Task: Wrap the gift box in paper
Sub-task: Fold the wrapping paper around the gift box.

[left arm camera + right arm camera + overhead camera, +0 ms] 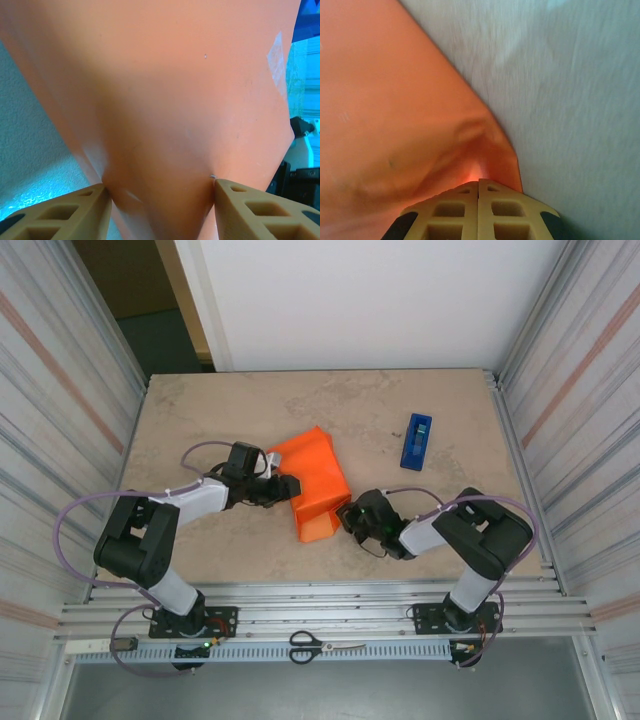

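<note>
The orange paper (315,480) stands folded up into a tent-like bundle at the table's middle. The gift box is hidden under it. My left gripper (285,487) reaches in from the left, its jaws half spread. In the left wrist view both tan fingers (75,210) stand on either side of a fold of the paper-covered bundle (165,100), not yet closed on it. My right gripper (347,512) is at the bundle's near right corner. In the right wrist view its jaws (478,181) are shut, pinching the creased corner of the paper (395,100).
A blue tape dispenser (417,440) lies on the table to the right of the bundle. Scissors (325,645) rest on the rail at the near edge between the arm bases. Metal walls close in both sides. A strip of clear tape (275,55) sticks to the paper.
</note>
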You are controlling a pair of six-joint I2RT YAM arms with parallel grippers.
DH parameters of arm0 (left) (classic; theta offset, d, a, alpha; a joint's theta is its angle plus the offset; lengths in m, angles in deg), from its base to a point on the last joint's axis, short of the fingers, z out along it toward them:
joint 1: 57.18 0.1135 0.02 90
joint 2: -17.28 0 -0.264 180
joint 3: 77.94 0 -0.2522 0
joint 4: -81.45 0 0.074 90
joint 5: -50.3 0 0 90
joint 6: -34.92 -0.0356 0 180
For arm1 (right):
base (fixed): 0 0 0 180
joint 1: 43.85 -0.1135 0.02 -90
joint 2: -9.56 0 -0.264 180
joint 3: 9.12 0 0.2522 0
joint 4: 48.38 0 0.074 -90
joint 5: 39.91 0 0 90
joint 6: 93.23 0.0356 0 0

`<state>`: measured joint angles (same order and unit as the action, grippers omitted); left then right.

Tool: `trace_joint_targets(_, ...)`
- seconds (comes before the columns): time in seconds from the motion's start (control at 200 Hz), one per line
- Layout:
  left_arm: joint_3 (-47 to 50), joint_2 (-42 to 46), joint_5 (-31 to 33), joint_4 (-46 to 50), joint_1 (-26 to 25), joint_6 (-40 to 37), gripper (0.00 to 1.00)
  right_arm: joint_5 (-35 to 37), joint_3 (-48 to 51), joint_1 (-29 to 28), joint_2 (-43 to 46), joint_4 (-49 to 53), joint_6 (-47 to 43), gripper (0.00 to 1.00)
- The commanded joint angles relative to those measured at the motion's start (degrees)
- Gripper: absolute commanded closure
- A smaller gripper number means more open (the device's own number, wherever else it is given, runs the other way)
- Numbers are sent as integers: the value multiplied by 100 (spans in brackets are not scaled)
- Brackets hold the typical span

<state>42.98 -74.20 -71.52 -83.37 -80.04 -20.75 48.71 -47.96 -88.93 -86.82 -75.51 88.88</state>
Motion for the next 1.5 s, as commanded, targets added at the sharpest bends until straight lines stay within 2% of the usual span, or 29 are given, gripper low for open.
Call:
trace_joint_targets(0.0,156,-162,381,571,22,-194,46,26,128,-165,225,458,-38,100)
trace_joint_targets(0.155,156,-152,385,580,25,-207,46,-31,229,-166,378,85,-217,100)
trace_joint_targets(0.386,177,-132,386,580,26,-205,46,-236,188,207,1332,1243,-675,100)
trace_joint_targets(0.466,186,-155,369,538,26,-185,46,-321,287,224,1411,1301,-734,100)
trace_joint_targets(0.681,172,-165,332,536,26,-189,46,-792,342,292,823,414,-695,100)
trace_joint_targets(0.897,168,-166,351,562,22,-196,46,-933,394,215,100,-354,-489,100)
trace_joint_targets(1.218,173,-142,369,571,26,-197,47,-189,395,-379,204,337,-81,100)
trace_joint_targets(1.493,173,-151,360,562,26,-197,47,267,438,-851,359,252,156,100)
